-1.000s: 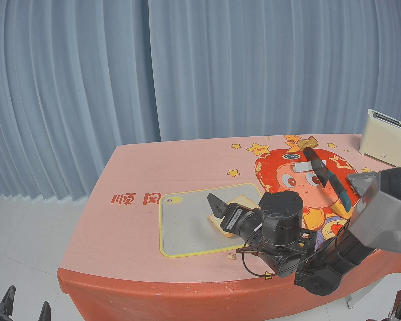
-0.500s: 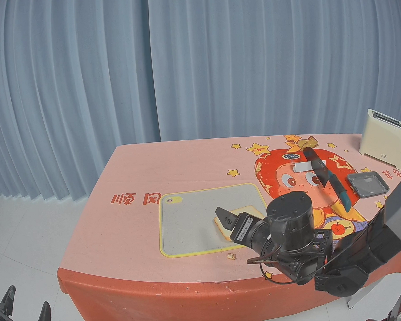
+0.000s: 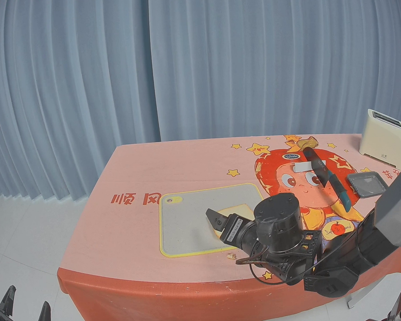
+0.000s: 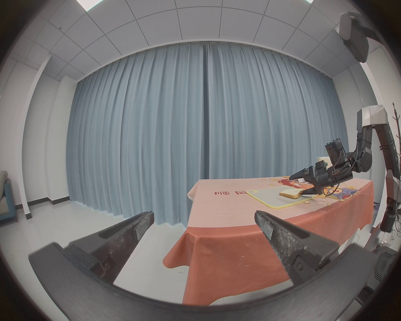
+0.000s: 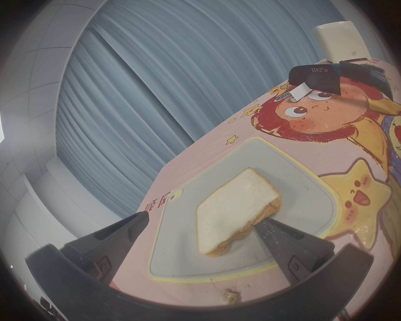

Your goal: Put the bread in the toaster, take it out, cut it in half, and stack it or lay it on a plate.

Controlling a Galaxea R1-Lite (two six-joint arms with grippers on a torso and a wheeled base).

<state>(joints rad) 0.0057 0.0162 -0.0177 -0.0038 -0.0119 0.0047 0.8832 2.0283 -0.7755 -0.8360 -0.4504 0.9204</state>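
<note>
A slice of white bread [image 3: 237, 209] [image 5: 236, 209] lies flat on the grey, yellow-rimmed cutting board [image 3: 186, 222] [image 5: 300, 188]. My right gripper [image 3: 220, 223] [image 5: 200, 223] is open and low at the slice's near edge. One finger [image 5: 288, 246] is against the bread's corner and the other is off to the side over the board. The cream toaster [image 3: 384, 138] [image 5: 340, 42] stands at the table's far right. My left gripper [image 3: 28, 298] [image 4: 204, 215] hangs open beside the table, a little above the height of its top, holding nothing.
A knife [image 3: 328, 176] [image 5: 330, 75] with a black blade and teal handle lies on the cartoon print right of the board. A small grey square plate [image 3: 368, 184] sits beyond it, near the toaster. A crumb [image 3: 232, 256] [image 5: 227, 296] lies by the table's front edge.
My right gripper has shifted slightly left. The bread stays on the board. The left arm has not moved.
</note>
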